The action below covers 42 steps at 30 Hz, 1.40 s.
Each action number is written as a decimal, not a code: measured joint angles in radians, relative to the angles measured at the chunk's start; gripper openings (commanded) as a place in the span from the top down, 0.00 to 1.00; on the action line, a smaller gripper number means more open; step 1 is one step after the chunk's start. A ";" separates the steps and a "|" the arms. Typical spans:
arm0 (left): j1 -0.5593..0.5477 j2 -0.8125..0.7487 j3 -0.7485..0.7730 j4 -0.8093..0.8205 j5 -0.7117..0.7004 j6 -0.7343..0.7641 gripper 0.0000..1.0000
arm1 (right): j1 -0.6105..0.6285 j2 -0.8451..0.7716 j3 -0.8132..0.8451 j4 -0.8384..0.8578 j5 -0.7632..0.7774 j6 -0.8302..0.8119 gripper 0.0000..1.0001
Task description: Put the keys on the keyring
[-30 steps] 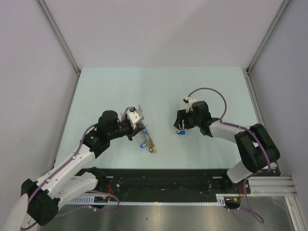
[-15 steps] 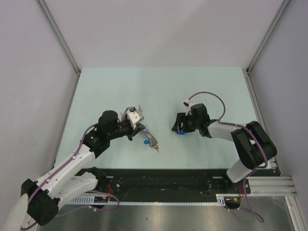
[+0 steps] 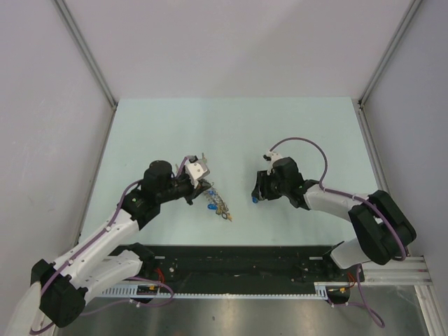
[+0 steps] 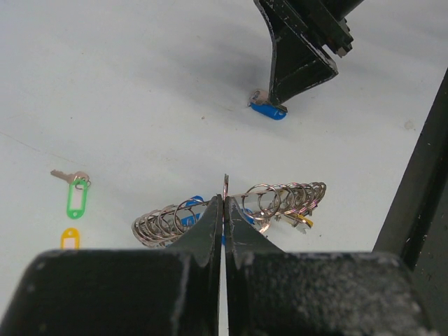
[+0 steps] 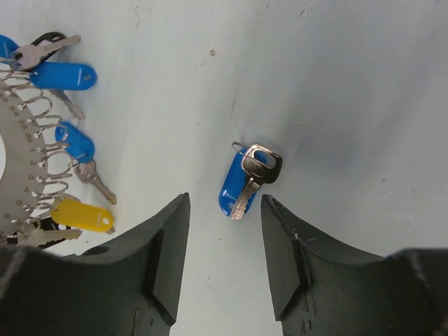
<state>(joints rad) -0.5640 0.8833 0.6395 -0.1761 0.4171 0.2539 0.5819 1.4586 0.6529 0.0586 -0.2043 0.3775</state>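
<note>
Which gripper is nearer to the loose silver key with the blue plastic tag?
Right. The right gripper hovers over the blue-tagged key, jaws open; the left gripper is farther away, shut on the grey metal keyring.

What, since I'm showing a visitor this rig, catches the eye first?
The fringed keyring stands out, pinched in the shut left end effector near the front of the table. Right of it, the open right end effector straddles a blue-tagged key lying flat; a green-tagged key lies loose on the table.

No legible text, label, brand or number anywhere
</note>
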 measured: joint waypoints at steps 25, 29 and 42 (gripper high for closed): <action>0.000 0.001 0.001 -0.012 -0.007 0.001 1.00 | 0.051 0.185 0.198 -0.102 0.115 -0.258 0.65; 0.000 0.001 0.002 -0.014 -0.007 0.002 0.99 | 0.061 0.204 0.208 -0.126 0.118 -0.282 0.66; 0.000 0.001 0.002 -0.014 -0.007 0.008 1.00 | 0.070 0.206 0.214 -0.158 0.120 -0.311 0.90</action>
<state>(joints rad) -0.5640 0.8841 0.6415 -0.1902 0.4103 0.2619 0.6521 1.6646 0.8665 -0.0994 -0.0845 0.0669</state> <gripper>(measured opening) 0.006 0.188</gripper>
